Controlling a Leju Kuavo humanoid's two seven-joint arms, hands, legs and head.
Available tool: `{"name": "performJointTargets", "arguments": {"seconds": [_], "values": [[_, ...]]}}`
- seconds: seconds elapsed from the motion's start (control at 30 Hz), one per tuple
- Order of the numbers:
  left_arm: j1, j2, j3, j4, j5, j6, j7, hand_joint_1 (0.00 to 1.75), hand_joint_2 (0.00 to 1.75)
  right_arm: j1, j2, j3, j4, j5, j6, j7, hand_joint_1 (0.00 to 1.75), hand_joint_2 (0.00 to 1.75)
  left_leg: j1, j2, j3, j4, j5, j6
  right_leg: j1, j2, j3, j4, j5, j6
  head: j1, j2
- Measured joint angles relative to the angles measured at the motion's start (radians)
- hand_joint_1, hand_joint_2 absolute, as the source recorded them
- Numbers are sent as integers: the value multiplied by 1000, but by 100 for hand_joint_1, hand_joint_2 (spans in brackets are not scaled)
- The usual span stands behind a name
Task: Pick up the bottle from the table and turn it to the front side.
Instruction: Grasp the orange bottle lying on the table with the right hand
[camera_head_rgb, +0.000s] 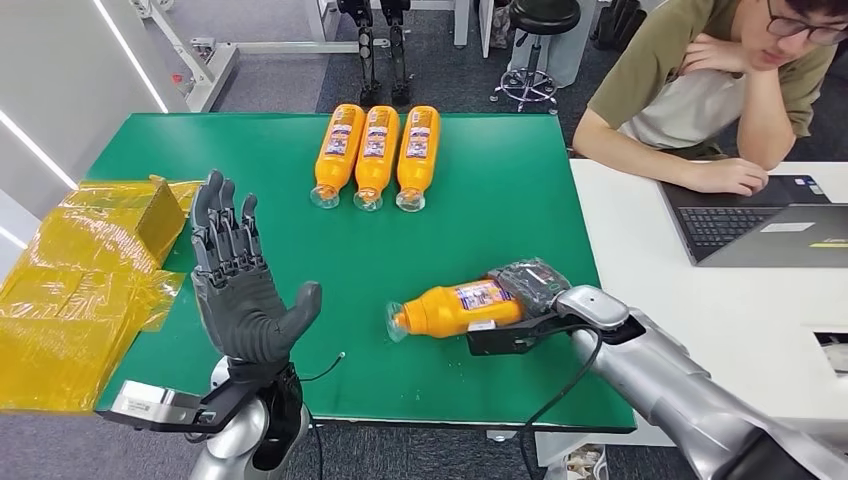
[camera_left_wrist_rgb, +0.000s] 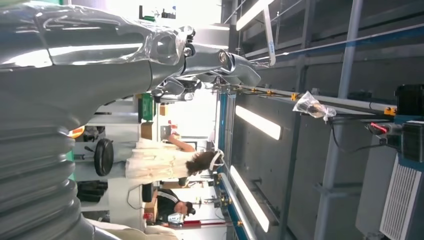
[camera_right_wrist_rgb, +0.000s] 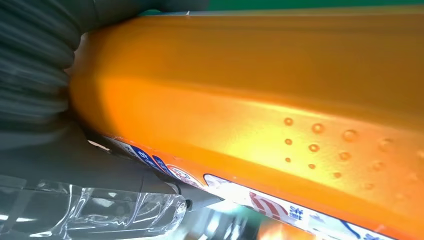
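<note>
While the bottle (camera_head_rgb: 455, 308) lies on its side near the front of the green table (camera_head_rgb: 300, 160), its base end is grasped by the right hand (camera_head_rgb: 528, 290). Its long axis runs across the table, cap toward the left hand (camera_head_rgb: 240, 290), which is raised, spread and empty, well apart. The label is seen partly up, so a roll about that axis is likely needed.
</note>
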Motion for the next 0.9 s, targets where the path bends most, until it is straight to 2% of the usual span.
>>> {"name": "performJointTargets", "arguments": {"seconds": [0.2,0.33,0.47,0.63,0.9], "values": [[17,1,1,-23,-13,-3,4,0,175,166,72,-223,-217,-177,-192,8,175,175,1,-3,0,0,0,0,1,-3,0,0,-1,0,0,0],[21,1,1,-26,-13,-29,66,0,175,362,141,-373,-427,-319,-338,-31,175,175,1,-5,-1,0,-1,0,1,-5,0,-1,-3,0,0,0],[21,0,-11,-23,1,-86,126,0,175,566,220,-467,-611,-389,-470,-76,175,175,1,-6,-1,0,-2,-1,1,-6,0,-1,-5,0,0,0],[21,-1,-34,-21,18,-140,162,0,175,684,272,-526,-754,-408,-511,-87,175,175,1,-4,-1,0,-3,-1,1,-5,0,-1,-5,0,0,0],[21,-1,-45,-20,21,-144,163,0,175,738,296,-564,-839,-410,-512,-84,175,175,1,-4,-1,0,-2,-1,1,-4,0,-1,-4,-1,0,0]]}}
